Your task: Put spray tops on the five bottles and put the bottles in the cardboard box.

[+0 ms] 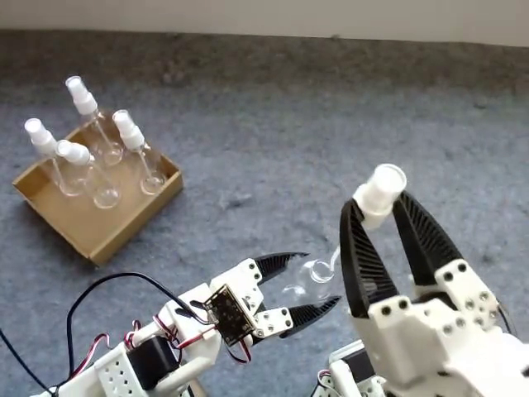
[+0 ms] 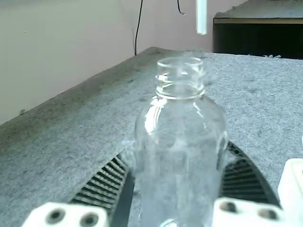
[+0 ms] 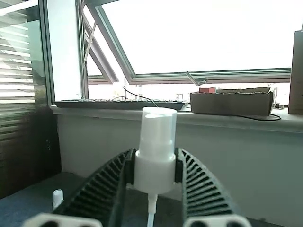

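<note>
Bottles (image 1: pixel 132 147), four of them already capped in white, stand in the cardboard box (image 1: pixel 139 222) at the far left of the grey table (image 1: pixel 273 124) in the high view. Near the front edge, the left gripper (image 1: pixel 321 279) is closed on a clear bottle (image 1: pixel 306 279), which sits between its two black fingers (image 1: pixel 281 263). Just beside it, the right gripper (image 1: pixel 378 203) pinches a white spray top (image 1: pixel 383 184) close to the fingertips. The cap's head pokes out past the tips and its thin tube (image 1: pixel 335 258) slants down toward the clear bottle. From the left wrist, the clear bottle stands centred between the ribbed fingers, one pressed to each side of its body. It is uncapped, with the tube's end hanging above one side of the mouth, apart from it. From the right wrist, the spray top's collar is clamped squarely between both fingers, head up and tube dropping below. A window (image 3: pixel 203 38) lies behind.
</note>
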{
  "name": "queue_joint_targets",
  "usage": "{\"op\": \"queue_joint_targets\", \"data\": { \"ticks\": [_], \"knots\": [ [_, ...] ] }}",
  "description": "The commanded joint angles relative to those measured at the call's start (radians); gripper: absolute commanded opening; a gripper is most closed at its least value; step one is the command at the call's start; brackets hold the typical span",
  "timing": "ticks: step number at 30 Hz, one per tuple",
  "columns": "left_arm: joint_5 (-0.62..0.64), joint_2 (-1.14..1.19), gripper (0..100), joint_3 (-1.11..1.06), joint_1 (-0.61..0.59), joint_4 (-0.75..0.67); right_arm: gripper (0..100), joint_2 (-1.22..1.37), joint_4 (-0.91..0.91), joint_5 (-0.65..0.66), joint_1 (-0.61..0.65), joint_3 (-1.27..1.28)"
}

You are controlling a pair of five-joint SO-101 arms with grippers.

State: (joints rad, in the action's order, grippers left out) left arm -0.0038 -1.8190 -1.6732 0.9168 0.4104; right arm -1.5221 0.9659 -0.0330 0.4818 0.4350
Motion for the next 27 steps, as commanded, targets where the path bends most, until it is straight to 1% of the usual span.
{"op": "queue_joint_targets", "data": {
  "ticks": [1, 9, 22, 25, 27],
  "knots": [
    [0.005, -0.004, 12, -0.022, 0.018, 0.002, 6.7, 0.001, -0.105, 0.011, 0.01, 0.053],
    [0.005, -0.004, 12, -0.022, 0.018, 0.002, 6.7, 0.001, -0.114, 0.011, 0.008, 0.147],
    [0.005, -0.005, 12, -0.022, 0.016, -0.006, 6.7, 0.001, -0.113, 0.011, 0.008, 0.15],
    [0.008, -0.005, 12, -0.022, -0.036, -0.006, 6.7, 0.001, -0.107, 0.011, 0.008, 0.16],
    [0.008, -0.005, 12, -0.022, -0.084, -0.015, 6.7, 0.001, -0.054, 0.011, 0.01, 0.177]
  ]
}}
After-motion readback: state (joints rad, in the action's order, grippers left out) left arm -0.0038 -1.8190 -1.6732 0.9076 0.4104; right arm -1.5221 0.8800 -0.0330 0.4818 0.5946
